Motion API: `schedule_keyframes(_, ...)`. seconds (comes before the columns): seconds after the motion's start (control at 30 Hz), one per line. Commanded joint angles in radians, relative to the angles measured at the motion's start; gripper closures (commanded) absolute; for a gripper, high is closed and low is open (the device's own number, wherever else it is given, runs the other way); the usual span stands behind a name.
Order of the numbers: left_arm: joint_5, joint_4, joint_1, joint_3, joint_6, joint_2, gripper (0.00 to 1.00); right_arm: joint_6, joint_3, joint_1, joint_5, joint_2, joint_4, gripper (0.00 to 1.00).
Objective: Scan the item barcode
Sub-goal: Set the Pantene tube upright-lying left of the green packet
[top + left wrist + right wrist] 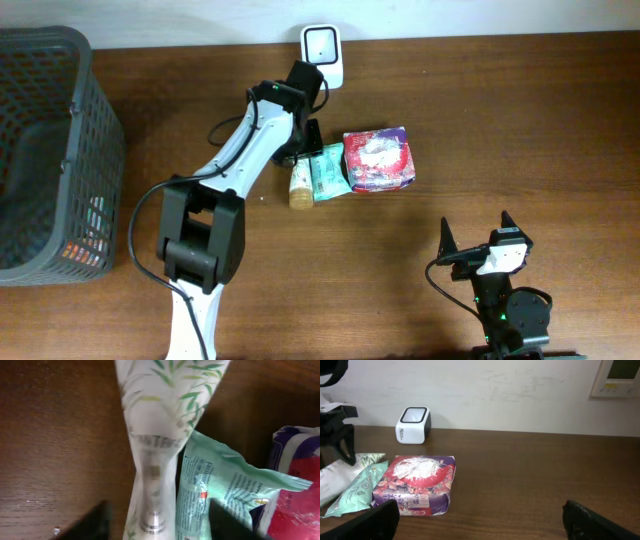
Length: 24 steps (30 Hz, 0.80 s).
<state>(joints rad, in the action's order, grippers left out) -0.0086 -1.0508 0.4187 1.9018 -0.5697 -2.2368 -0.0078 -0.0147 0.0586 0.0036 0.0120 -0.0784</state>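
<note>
left gripper (302, 152): above the tube's far end, just in front of the scanner. Jaws released, straddling the tube and not pinching it.
left fingers (92, 522): dark and blurred at the bottom of the left wrist view, one on each side of the tube. There is bare wood between the left finger and the tube; the green packet's edge lies between the tube and the other finger.
tube (299, 186): lies flat on the table (520, 120). White with a green leaf print, and the tan cap points to the near edge, away from the scanner. The far end is hidden under the gripper in the overhead view.
barcode: can't tell where it is; the print on the tube is too blurred.
green packet (328, 172): flat, touching the tube's right side and tucked against the purple-red packet.
purple-red packet (379, 160): flat, the rightmost of the three items in the row.
scanner (322, 47): small white box with a dark window, at the far table edge by the wall, near the items but not touching them.
right gripper (474, 232): near edge of the table, well apart from the items. Jaws spread wide, nothing between them.
basket (105, 150): dark mesh, at the left end of the table.
</note>
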Motion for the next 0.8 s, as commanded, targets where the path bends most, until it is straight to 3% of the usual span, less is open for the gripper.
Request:
schedule_keyframes(0.0,-0.011,-0.003,-0.007,0.026,0.014,0.006,0.34,-0.003,0.009,-0.007,0.008,-0.006,-0.003,0.01)
schedule_keyframes(0.1,-0.015,-0.069,-0.035,0.123,0.079,0.032,0.33,-0.003,0.009,-0.007,0.008,-0.006,-0.003,0.02)
schedule_keyframes(0.33,-0.014,-0.269,-0.165,0.434,0.094,0.217,0.32,-0.003,0.009,-0.007,0.008,-0.006,-0.003,0.01)
schedule_keyframes(0.63,-0.015,-0.191,-0.470,0.540,0.093,0.494,0.20,-0.003,0.009,-0.007,0.008,-0.006,-0.003,0.01)
schedule_keyframes(0.7,-0.024,-0.172,-0.546,0.539,0.093,0.498,0.01,-0.003,0.009,-0.007,0.009,-0.006,-0.003,0.01)
schedule_keyframes(0.77,-0.068,-0.152,-0.649,0.539,0.093,0.492,0.01,-0.003,0.009,-0.007,0.009,-0.006,-0.003,0.01)
